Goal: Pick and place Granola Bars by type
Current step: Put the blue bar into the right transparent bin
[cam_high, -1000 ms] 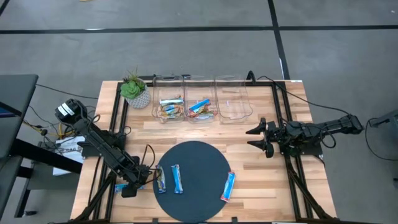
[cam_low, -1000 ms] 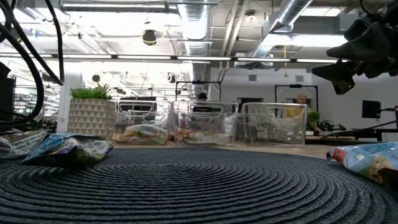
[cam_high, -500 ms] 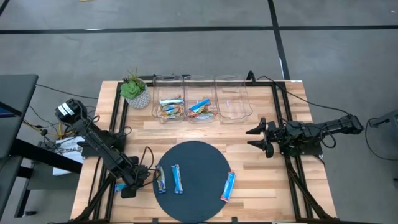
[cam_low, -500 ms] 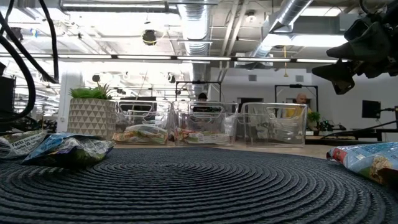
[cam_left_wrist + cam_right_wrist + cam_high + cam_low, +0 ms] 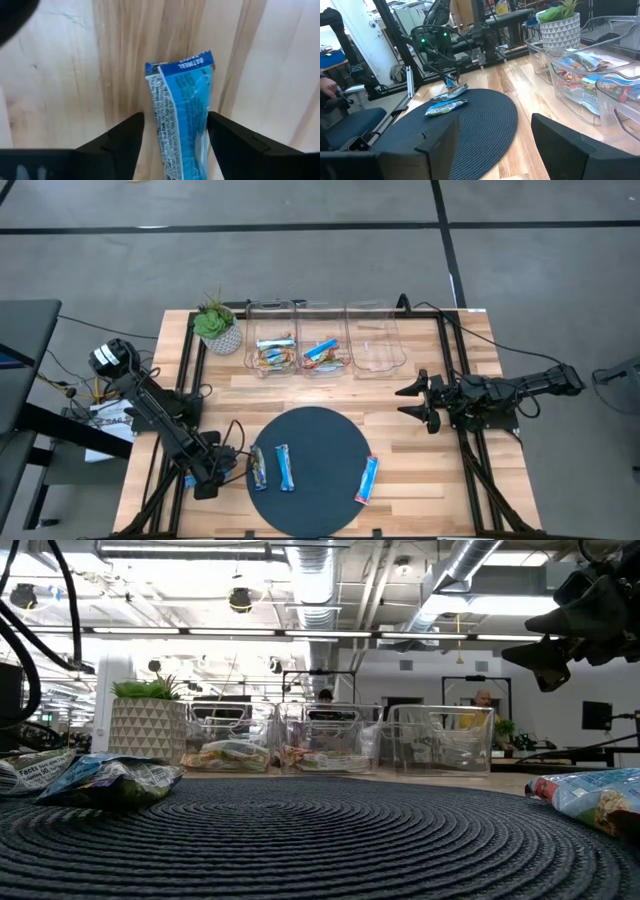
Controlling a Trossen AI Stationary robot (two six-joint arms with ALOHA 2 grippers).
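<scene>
A bright blue granola bar (image 5: 182, 120) lies flat on the wood, just left of the round dark mat (image 5: 318, 430). My left gripper (image 5: 175, 145) is open and low over it, pointing down, with one finger on each long side; in the high view the left gripper (image 5: 205, 475) covers most of the bar. Three more bars lie on the mat (image 5: 258, 470) (image 5: 286, 468) (image 5: 366, 479). My right gripper (image 5: 415, 400) hangs open above the table right of the mat, touching nothing. My left gripper's fingers (image 5: 125, 140) stand close against both long sides of the blue bar, coming from above and across it. The bar lies flat on the table. I cannot tell whether the fingers touch it.
Three clear bins stand in a row at the far side: one with multicoloured bars (image 5: 272, 352), one with blue bars (image 5: 322, 354), one with nothing in it (image 5: 375, 345). A potted plant (image 5: 216, 328) stands left of them. Black frame rails run along both table sides.
My left arm has shifted a little toward the table's left edge and sunk lower over the blue bar. The bars and the right arm have kept still.
</scene>
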